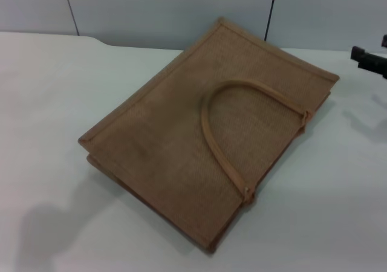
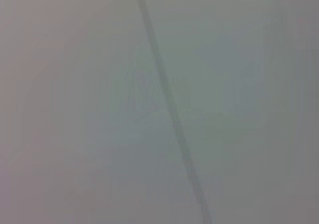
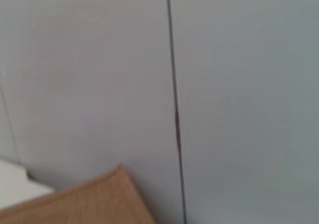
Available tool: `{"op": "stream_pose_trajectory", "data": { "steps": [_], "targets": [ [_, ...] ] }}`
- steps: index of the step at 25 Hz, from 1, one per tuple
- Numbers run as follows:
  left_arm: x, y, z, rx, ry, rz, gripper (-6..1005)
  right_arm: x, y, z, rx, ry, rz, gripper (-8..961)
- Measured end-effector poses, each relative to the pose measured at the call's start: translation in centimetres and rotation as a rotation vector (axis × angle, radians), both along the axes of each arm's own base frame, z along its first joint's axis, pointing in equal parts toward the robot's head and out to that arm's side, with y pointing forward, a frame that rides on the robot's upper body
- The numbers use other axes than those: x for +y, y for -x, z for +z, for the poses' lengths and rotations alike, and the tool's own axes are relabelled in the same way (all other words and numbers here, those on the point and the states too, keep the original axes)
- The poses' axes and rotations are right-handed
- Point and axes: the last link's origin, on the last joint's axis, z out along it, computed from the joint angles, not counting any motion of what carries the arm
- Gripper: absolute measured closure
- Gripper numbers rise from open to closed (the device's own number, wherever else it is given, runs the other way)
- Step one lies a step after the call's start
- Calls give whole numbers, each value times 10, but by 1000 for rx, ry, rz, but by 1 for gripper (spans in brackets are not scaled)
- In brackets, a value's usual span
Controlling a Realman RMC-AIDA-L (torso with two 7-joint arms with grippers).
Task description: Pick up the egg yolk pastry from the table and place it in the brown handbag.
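On the left side of the head view there is only the bare white tabletop (image 1: 48, 103) with a soft shadow near its front edge; the left claw does not appear there, and the left wrist view shows only a grey wall panel with a dark seam, so its state is not visible. In the middle lies the brown handbag (image 1: 205, 133), flat on its side, with one tan strap handle (image 1: 221, 118) curved across its upper face and the mouth of the bag turned toward the right. A corner of the bag also shows in the right wrist view (image 3: 89, 199), below a grey wall. At the far right edge of the head view a dark part of the right claw (image 1: 369, 60) is above the tabletop, beside the bag and apart from it; it is open. The egg yolk pastry is not visible in any view, so I cannot say where it is. I judge that the task is at its very beginning: nothing is gripped and the bag lies closed flat. The next move calls for finding the pastry first, and probably for lifting the upper side of the bag to open its mouth.
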Motion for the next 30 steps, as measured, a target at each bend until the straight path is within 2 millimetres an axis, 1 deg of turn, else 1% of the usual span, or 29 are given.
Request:
{"op": "stream_pose_trajectory", "data": {
  "steps": [5, 9, 14, 18, 22, 25, 30],
  "targets": [
    [7, 56, -16, -28, -95, 45, 181, -10, -7, -4, 62, -151, 66, 60],
    [6, 92, -32, -61, -140, 67, 118, -15, -15, -9, 92, -253, 62, 59],
    [0, 132, -57, -73, -216, 87, 125, -19, -22, -16, 53, -380, 53, 59],
    [0, 156, -74, -108, -249, 147, 143, -22, -30, -18, -10, -501, 19, 59],
    [3, 174, -91, -109, -241, 203, 161, -23, -37, -22, -93, -619, -46, 59],
    [5, 184, -99, -95, -246, 242, 175, -20, -38, -24, -120, -640, -78, 60],
    [5, 200, -109, -92, -237, 329, 198, -15, -38, -27, -107, -627, -116, 60]
  ]
}}
